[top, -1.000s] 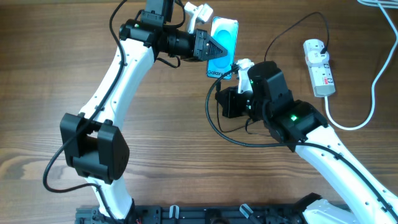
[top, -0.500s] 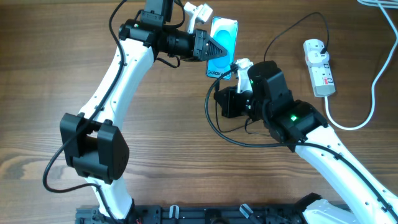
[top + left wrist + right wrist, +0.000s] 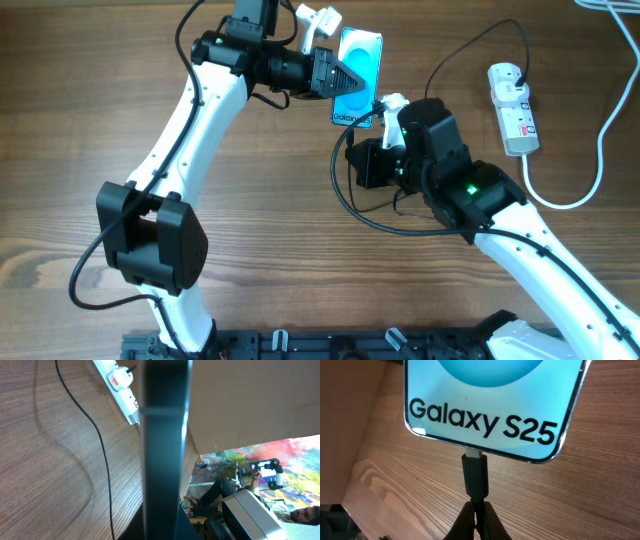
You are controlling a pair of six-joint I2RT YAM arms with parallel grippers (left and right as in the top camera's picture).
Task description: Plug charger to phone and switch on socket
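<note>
My left gripper (image 3: 343,78) is shut on the phone (image 3: 360,62) and holds it above the table, teal screen up. In the left wrist view the phone (image 3: 165,445) shows edge-on as a dark strip. My right gripper (image 3: 476,510) is shut on the charger's dark connector (image 3: 474,475). The connector's metal tip meets the middle of the phone's lower edge (image 3: 490,415), below the "Galaxy S25" text. In the overhead view my right gripper (image 3: 380,120) sits just below the phone. The charger's black cable (image 3: 470,45) runs to its white adapter (image 3: 505,72), plugged into the socket (image 3: 514,120).
The socket's thick white cord (image 3: 600,150) curves along the right edge of the table. The black cable (image 3: 350,205) also loops under my right arm. In the left wrist view the socket (image 3: 125,395) lies on the wood and the cable hangs above it.
My right gripper is still at the phone's lower edge with the connector. The left arm and the phone have not moved.
</note>
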